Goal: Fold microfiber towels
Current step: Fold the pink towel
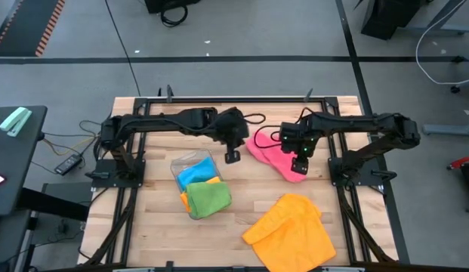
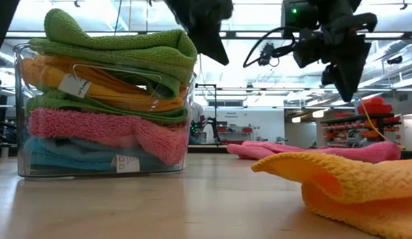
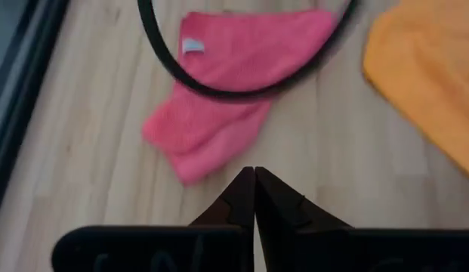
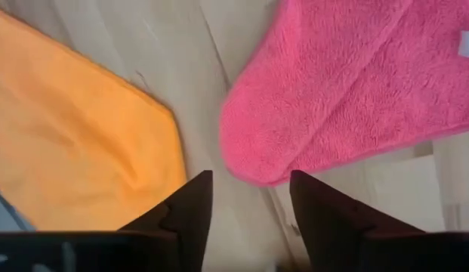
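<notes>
While the left gripper (image 1: pixel 232 156) hangs closed and empty beside the pink towel (image 1: pixel 276 155), the right gripper (image 1: pixel 300 161) hovers over that towel, seen from above. An orange towel (image 1: pixel 291 230) lies nearer the table (image 1: pixel 151 227) front. At table height, a clear tray (image 2: pixel 33 162) holds stacked towels (image 2: pixel 106 99). From the right wrist, its fingers (image 4: pixel 185 208) stand apart above bare wood, holding nothing.

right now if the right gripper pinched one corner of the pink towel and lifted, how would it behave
Probably floppy: the pink towel lies in soft rumpled folds, so the rest would likely hang and drag. Its fuzzy pile suggests a pinch would hold rather than slip. It looks light and shouldn't roll. The right gripper hangs open above its edge.
</notes>
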You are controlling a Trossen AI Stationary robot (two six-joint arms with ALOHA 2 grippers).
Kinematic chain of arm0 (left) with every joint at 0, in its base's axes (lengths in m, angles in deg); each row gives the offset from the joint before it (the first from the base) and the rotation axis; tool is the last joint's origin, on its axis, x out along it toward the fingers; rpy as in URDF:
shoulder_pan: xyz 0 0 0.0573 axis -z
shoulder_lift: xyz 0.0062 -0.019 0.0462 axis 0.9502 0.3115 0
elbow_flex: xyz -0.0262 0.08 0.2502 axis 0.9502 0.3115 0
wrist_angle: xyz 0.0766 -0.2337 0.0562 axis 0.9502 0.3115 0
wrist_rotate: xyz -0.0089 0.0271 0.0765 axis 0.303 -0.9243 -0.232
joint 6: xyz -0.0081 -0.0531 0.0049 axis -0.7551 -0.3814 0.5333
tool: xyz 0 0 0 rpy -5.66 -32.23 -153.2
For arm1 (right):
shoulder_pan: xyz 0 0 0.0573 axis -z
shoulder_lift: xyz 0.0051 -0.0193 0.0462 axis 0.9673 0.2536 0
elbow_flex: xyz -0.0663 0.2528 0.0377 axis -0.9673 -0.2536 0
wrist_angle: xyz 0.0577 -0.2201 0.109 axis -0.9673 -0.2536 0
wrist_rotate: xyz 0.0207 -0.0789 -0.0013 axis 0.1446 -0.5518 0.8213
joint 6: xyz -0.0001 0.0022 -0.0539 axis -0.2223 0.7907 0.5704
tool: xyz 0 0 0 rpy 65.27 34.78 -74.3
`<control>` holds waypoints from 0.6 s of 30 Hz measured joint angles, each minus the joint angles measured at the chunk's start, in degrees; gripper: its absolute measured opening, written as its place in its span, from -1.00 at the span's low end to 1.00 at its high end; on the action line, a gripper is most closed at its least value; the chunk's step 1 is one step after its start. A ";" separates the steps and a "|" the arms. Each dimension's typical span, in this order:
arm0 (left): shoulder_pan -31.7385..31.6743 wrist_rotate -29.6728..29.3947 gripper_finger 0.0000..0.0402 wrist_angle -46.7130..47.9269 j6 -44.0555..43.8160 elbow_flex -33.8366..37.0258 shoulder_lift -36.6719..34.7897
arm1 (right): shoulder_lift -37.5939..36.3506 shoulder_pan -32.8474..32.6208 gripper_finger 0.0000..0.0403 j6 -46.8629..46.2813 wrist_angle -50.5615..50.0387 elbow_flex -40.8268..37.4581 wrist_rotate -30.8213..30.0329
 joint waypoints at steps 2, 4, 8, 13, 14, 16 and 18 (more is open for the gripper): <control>-0.56 -0.02 -0.93 -0.92 1.59 0.05 1.39 | -0.01 0.55 -0.05 -0.89 -0.24 0.68 -0.01; -1.05 -0.04 -0.91 -3.85 2.55 0.06 3.19 | -0.60 1.01 -0.04 -2.45 0.20 0.78 -0.28; -2.32 0.00 -0.87 -4.88 4.44 0.06 6.95 | -3.42 1.33 -0.05 -6.47 -0.12 0.35 -3.74; -3.70 -0.04 -0.80 -7.08 8.57 0.08 10.83 | -9.42 1.35 -0.06 -12.41 1.19 0.32 -8.54; -3.77 -0.04 -0.79 -8.84 9.83 0.08 11.70 | -10.75 1.35 -0.06 -13.98 1.83 0.32 -9.54; -3.89 -0.04 -0.75 -11.57 12.40 0.08 13.31 | -13.54 1.63 -0.06 -16.80 2.33 0.32 -11.23; -3.89 -0.02 -0.69 -15.27 15.40 0.08 15.00 | -16.40 1.54 -0.06 -19.79 3.41 0.32 -12.55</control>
